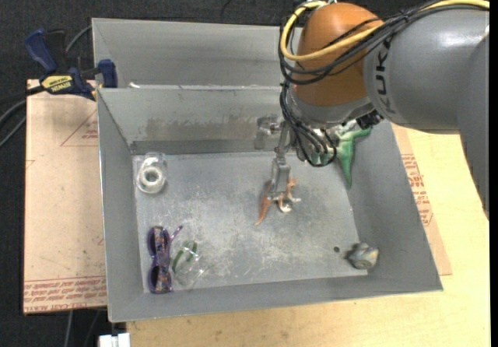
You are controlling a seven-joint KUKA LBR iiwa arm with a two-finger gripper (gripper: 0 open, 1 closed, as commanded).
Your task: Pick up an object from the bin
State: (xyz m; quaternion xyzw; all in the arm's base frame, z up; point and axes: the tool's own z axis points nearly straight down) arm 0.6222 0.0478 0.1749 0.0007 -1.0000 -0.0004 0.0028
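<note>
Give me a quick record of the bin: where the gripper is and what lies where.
gripper: low over the middle of the bin
nearest thing: orange piece, thin, at the gripper's tip; held or not, cannot tell
view's upper left: clear ring
view's lower left: purple sunglasses, clear wrapper right beside them
view's lower right: grey lump
right wall: green piece, partly behind the arm
</note>
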